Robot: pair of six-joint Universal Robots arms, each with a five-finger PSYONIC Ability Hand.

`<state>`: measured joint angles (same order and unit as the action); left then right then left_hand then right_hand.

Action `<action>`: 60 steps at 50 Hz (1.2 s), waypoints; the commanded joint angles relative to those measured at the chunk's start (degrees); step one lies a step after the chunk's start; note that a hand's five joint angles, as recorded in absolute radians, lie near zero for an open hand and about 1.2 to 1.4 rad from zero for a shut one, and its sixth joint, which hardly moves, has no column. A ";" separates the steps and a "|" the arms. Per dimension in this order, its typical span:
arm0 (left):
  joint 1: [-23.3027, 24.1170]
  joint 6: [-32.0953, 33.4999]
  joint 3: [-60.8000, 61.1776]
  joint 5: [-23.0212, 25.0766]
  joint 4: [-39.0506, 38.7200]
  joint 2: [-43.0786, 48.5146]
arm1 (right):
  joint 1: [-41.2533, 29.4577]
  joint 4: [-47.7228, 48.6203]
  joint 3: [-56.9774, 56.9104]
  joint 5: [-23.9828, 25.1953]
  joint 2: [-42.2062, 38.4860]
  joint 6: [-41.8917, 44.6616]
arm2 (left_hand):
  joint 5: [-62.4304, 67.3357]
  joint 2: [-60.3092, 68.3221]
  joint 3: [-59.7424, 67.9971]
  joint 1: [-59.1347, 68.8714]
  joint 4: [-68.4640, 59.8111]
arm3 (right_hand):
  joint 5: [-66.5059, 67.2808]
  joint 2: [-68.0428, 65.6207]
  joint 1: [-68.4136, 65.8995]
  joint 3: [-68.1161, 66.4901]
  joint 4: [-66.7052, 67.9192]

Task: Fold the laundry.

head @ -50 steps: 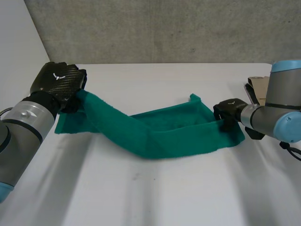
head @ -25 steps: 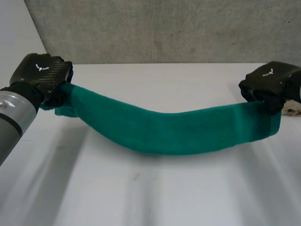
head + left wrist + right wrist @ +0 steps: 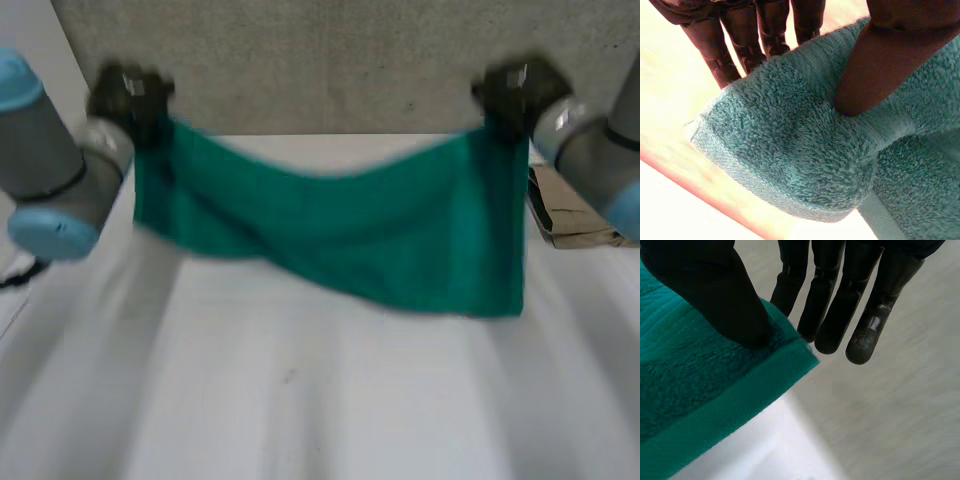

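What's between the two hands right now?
The green towel spans it: left hand and right hand each pinch an upper corner; its middle sags over the white table. Seen in the head view.

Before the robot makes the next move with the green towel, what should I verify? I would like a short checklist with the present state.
1. Left hand pinches the green towel: ok.
2. Right hand pinches a towel corner: ok.
3. Top edge taut between the hands: not ok, it sags.
4. Lower edge off the white table: cannot tell.
5. Brown paper item apart from the towel: ok.
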<state>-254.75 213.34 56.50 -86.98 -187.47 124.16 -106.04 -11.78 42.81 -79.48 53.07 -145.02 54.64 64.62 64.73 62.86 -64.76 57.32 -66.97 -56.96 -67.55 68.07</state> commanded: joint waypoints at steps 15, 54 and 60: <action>-0.14 -15.24 11.16 -2.93 -25.84 -6.21 | -2.59 25.84 12.69 -2.00 8.27 -10.28 | 9.84 9.86 9.74 11.61 -9.71 | 12.68 -13.03 -23.04 -12.45 11.93; 1.80 -9.52 41.32 0.67 -14.15 -14.91 | 1.98 19.34 46.85 7.24 11.70 -11.05 | -18.58 -18.56 -18.68 -16.81 18.71 | -57.32 56.97 46.96 57.55 -58.07; -0.39 -10.05 41.24 1.20 -13.19 -14.91 | 1.72 18.28 45.52 7.24 11.61 -13.62 | -25.65 -25.63 -25.75 -23.88 25.78 | -57.32 56.97 46.96 57.55 -58.07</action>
<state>-253.16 203.79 97.67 -86.67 -201.48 109.19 -104.01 7.71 90.22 -72.05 64.82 -155.05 29.99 40.50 40.56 40.78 -40.27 4.11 -13.09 -11.93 -12.66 13.87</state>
